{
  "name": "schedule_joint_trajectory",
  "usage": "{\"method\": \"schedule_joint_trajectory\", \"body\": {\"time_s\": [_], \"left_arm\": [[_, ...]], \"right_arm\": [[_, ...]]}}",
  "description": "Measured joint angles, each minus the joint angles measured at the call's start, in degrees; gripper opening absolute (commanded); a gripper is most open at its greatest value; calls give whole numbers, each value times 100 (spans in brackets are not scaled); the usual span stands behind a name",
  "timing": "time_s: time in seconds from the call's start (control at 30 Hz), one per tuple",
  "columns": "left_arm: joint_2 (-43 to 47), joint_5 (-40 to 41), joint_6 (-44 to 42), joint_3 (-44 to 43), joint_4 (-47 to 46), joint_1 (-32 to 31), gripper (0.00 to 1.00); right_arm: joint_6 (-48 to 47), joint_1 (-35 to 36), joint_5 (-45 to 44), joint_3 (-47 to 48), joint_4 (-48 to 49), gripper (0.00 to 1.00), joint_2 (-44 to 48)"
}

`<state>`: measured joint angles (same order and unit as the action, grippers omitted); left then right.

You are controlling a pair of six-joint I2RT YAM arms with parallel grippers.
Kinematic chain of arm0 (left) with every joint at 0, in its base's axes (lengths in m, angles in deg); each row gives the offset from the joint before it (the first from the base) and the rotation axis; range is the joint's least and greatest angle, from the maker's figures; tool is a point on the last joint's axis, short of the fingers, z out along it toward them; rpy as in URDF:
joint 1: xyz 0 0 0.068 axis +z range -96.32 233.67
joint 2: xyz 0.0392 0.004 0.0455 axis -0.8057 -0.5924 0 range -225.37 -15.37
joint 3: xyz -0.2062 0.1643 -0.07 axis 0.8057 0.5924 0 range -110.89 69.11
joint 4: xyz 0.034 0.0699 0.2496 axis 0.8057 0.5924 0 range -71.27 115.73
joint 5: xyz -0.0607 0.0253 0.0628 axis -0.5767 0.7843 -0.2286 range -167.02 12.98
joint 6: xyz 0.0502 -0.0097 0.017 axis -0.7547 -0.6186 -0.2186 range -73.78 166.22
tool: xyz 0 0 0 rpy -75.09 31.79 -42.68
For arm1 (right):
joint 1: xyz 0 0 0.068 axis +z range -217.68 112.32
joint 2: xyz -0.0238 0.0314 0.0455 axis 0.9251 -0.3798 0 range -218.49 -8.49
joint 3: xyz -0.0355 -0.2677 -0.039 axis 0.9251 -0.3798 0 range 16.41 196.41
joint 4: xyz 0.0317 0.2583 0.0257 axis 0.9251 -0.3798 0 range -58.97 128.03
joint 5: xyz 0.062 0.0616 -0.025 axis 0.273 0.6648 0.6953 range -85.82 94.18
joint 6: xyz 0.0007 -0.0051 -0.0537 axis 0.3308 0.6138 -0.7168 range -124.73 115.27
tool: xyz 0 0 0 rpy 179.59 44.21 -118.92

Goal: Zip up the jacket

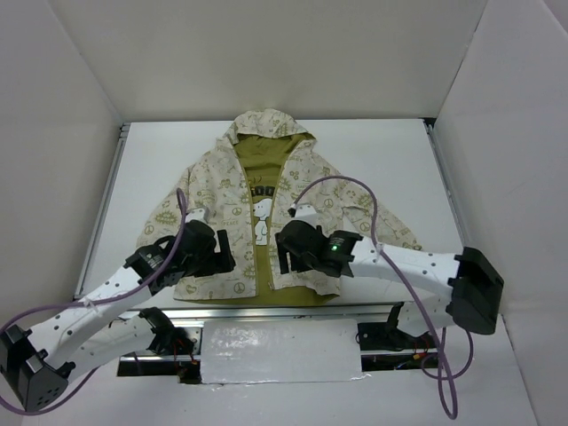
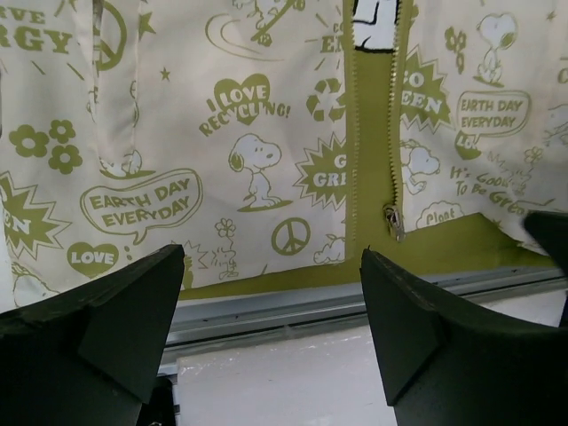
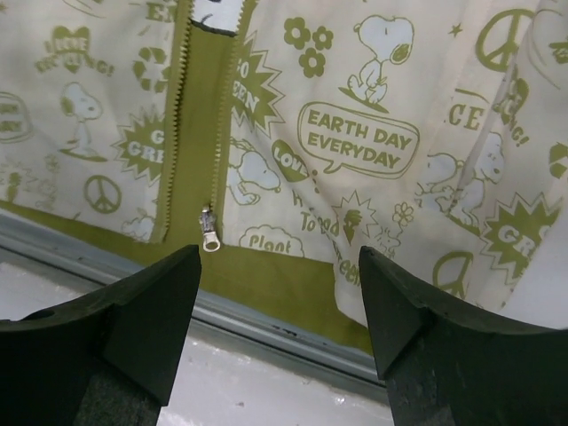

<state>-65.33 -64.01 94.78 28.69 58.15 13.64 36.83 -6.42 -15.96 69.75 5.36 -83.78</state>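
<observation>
The cream jacket (image 1: 311, 209) with olive doodle prints lies flat on the table, hood at the far end, front open over an olive T-shirt (image 1: 260, 200). Its zipper slider and metal pull (image 3: 209, 232) sit at the bottom of the right-hand row of teeth, near the hem; they also show in the left wrist view (image 2: 393, 220). My left gripper (image 1: 226, 251) is open and empty over the jacket's left front panel near the hem. My right gripper (image 1: 282, 251) is open and empty over the right front panel, just right of the zipper. Both grippers hover apart from the fabric.
A grey metal rail (image 1: 266, 311) runs along the table's near edge just below the jacket hem, with a white plate (image 1: 280, 351) in front of it. White walls enclose the table on three sides. Purple cables (image 1: 390, 257) loop over both arms.
</observation>
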Motion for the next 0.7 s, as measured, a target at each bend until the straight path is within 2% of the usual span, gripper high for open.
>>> {"method": "schedule_joint_trajectory", "body": {"time_s": [0.07,0.3,0.33,0.47,0.5,0.6,0.7], "left_arm": [[142,72,133,31,-2,-15,93],[479,214,240,15,46,-28,93],[505,208,234,15,42,-28,94],[656,57,199,33,-55,-31,94],[673,28,179,37,-81,-31,94],[671,-31,105,55,-153,-31,94],[632,-109,74,94,-254,-31,94]], "right_arm": [[-4,0,-2,11,96,73,-372],[-44,0,-20,101,319,70,-1707],[-50,0,-39,116,356,66,-1810],[-122,0,-31,181,498,31,-2122],[-116,0,-24,186,531,14,-2162],[-94,0,-9,201,647,0,-2170],[-48,0,-44,201,640,0,-2118]]}}
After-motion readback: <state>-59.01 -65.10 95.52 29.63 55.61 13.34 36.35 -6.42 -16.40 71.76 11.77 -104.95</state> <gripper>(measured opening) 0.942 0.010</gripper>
